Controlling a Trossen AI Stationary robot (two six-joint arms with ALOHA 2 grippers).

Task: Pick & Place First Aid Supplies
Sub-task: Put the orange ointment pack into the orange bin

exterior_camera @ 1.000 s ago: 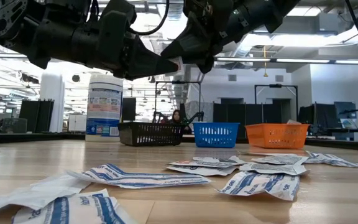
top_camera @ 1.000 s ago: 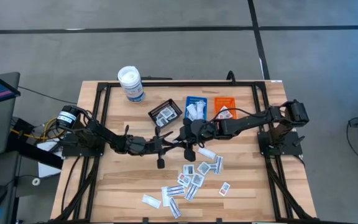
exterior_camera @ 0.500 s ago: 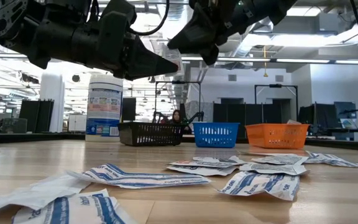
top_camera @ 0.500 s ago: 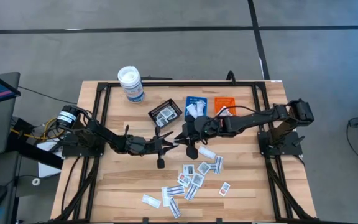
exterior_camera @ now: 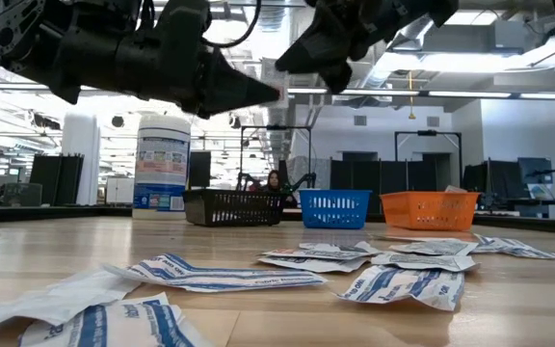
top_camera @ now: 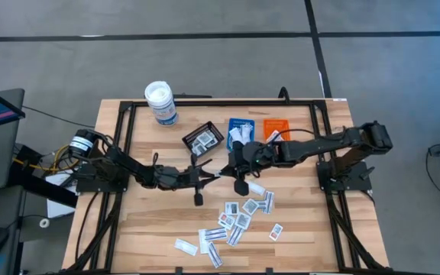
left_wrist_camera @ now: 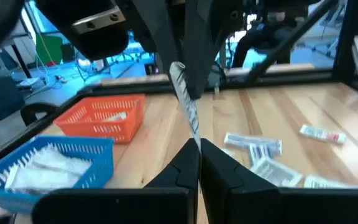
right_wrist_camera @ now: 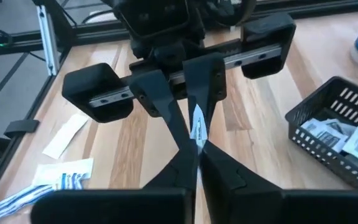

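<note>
One small white packet with blue print (left_wrist_camera: pixel 186 104) hangs in the air between my two grippers over the middle of the table. My left gripper (top_camera: pixel 209 177) reaches in level from the left and is shut on one end of it. My right gripper (top_camera: pixel 226 173) slants down from the right and is shut on the other end (right_wrist_camera: pixel 197 132). Several more first aid packets (top_camera: pixel 241 213) lie flat and scattered on the wood toward the near edge. More packets lie in the black tray (top_camera: pixel 202 140) and the blue tray (top_camera: pixel 241 132). My left gripper pinches the packet's end (left_wrist_camera: pixel 194 138) between its two fingertips, coming level from the table's left. The packet stands out beyond the tips, clear of the table. My right gripper pinches the opposite end (right_wrist_camera: pixel 197 144) between its fingertips, slanting down from the right. The packet spans the short gap between the two grippers.
A white round canister (top_camera: pixel 161 102) stands at the far left. The black, blue and orange (top_camera: pixel 276 131) trays sit in a row at the far side. A dark frame (top_camera: pixel 121 130) runs along the table's sides.
My right gripper has shut its fingers on the packet's free end. It has also risen a little and drawn back toward the table's right edge. My left gripper has kept still, shut on the packet.
</note>
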